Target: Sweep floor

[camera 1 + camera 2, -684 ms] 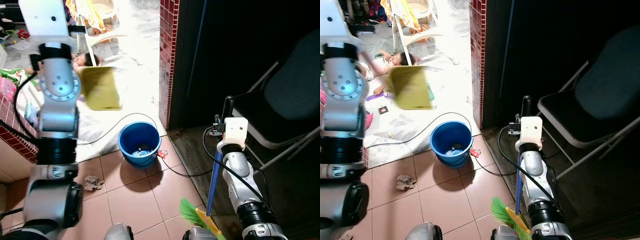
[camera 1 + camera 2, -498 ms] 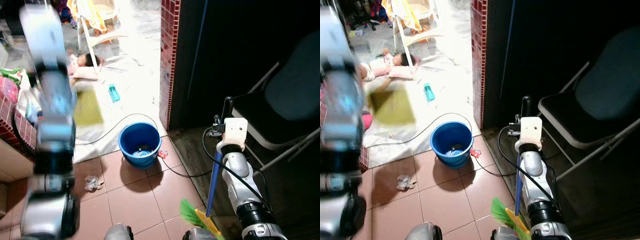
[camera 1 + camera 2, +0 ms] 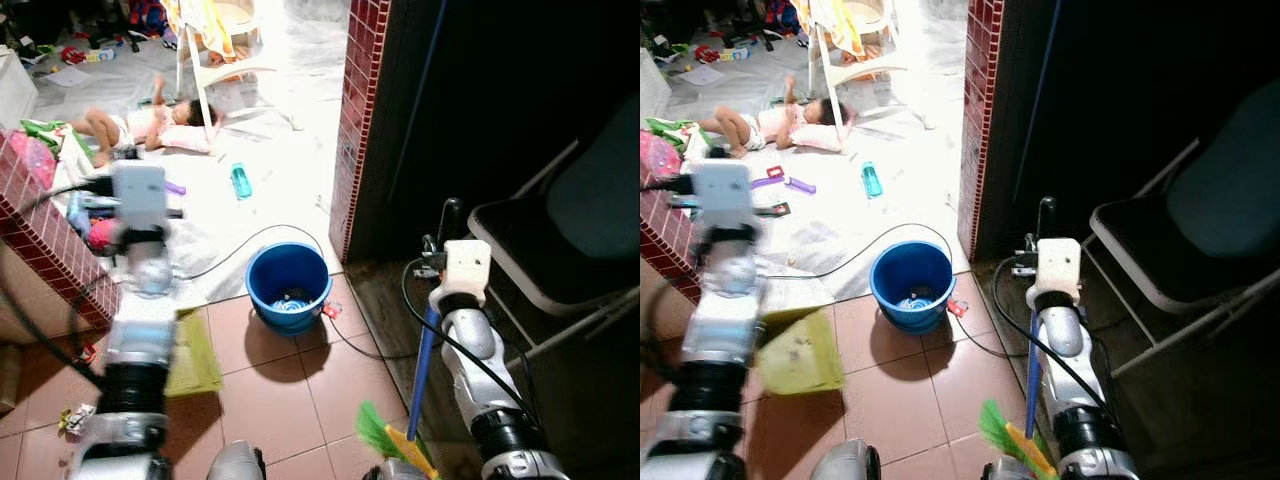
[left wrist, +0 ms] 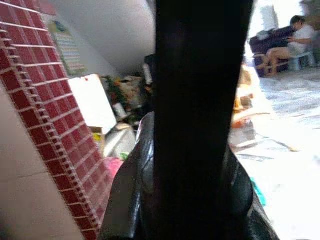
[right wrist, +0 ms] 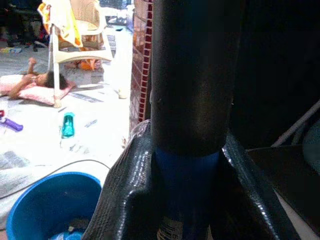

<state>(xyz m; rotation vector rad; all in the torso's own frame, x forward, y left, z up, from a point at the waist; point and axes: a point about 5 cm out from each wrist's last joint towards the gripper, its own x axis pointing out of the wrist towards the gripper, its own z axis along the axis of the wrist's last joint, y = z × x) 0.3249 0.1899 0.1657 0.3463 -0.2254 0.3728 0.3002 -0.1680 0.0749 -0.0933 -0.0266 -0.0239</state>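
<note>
Your right hand is closed around the blue broom handle, with the green bristles low by the robot's feet. Your left hand grips a dark handle, carrying the yellow dustpan low over the tiles, near the blue bucket. A person lies on the floor beyond.

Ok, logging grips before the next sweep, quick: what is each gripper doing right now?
Left gripper: shut on the dustpan handle.
Right gripper: shut on the broom handle.
</note>
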